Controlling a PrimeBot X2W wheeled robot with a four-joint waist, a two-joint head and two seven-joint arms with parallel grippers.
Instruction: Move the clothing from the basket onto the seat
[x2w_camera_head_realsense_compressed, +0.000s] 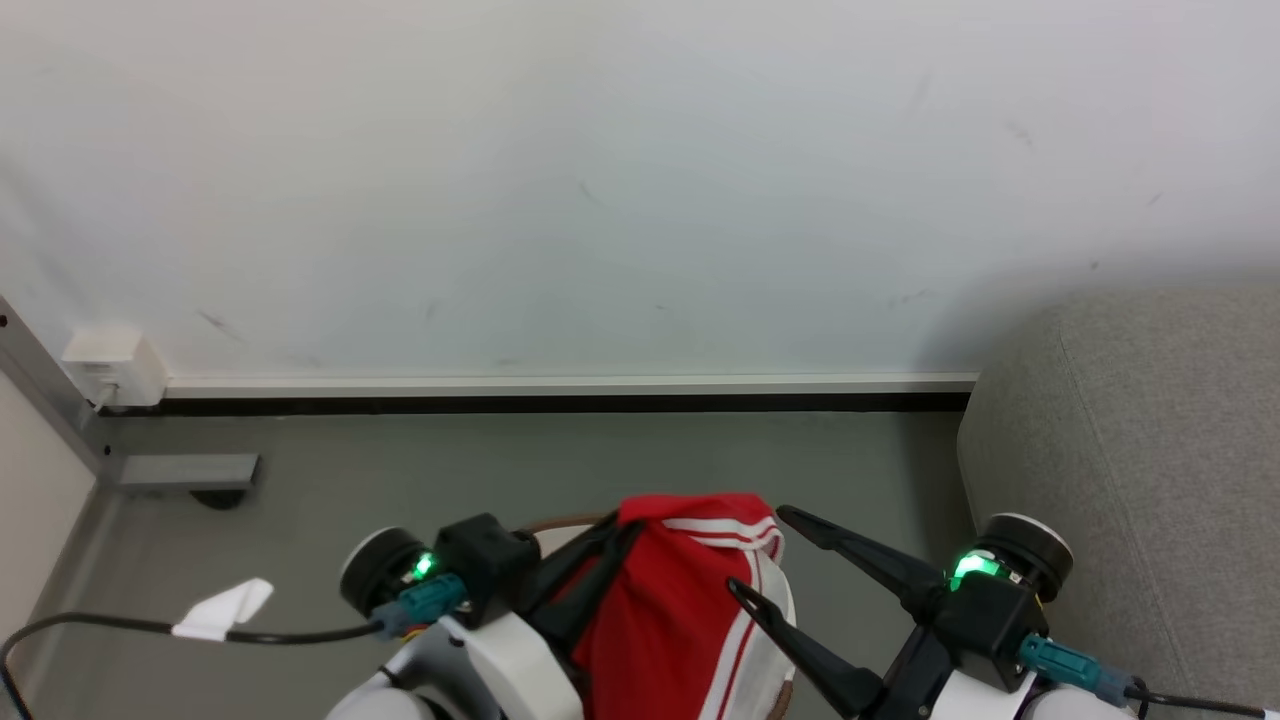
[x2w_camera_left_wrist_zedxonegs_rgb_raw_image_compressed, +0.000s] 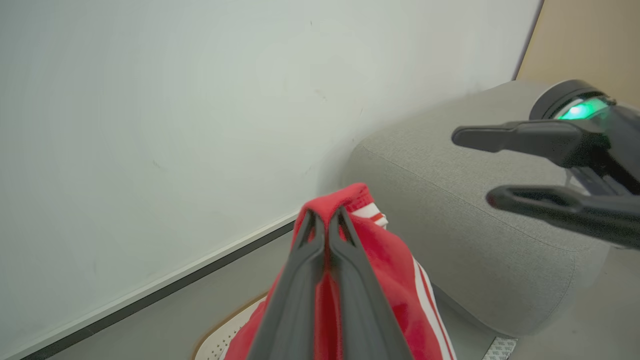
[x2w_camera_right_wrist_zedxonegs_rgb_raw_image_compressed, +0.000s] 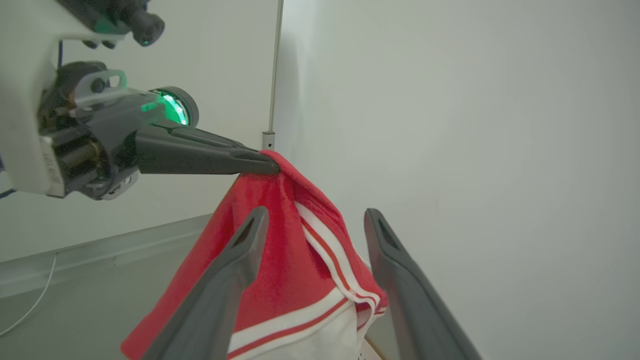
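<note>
From where I stand, the left gripper (x2w_camera_head_realsense_compressed: 615, 530) is pinched tight on a fold of the red clothing (x2w_camera_head_realsense_compressed: 660, 620). Its two fingers are pressed together with the cloth peaking over their tips, so the garment hangs from that one point like a tent. Gripping it by the top edge lets the rest drape free, with the white stripes and white hem falling below.

The lower part seems to trail down toward the basket (x2w_camera_head_realsense_compressed: 562, 522), whose brown rim peeks out behind the cloth. I can't tell whether the hem has cleared it.

The right gripper (x2w_camera_head_realsense_compressed: 760, 550) stands wide, fingers spread and holding nothing, just beside the hanging cloth on the seat's side. It is probably ready to take a second hold, or just to be out of the way.

The seat (x2w_camera_head_realsense_compressed: 1150, 450) is off to the robot's right, near the basket. It is grey and woven, and bare where it shows.

The floor (x2w_camera_head_realsense_compressed: 520, 460) is plain grey and runs to a pale wall (x2w_camera_head_realsense_compressed: 600, 200) with a white skirting strip. A cable (x2w_camera_head_realsense_compressed: 310, 635) with a white tag lies at the left.
</note>
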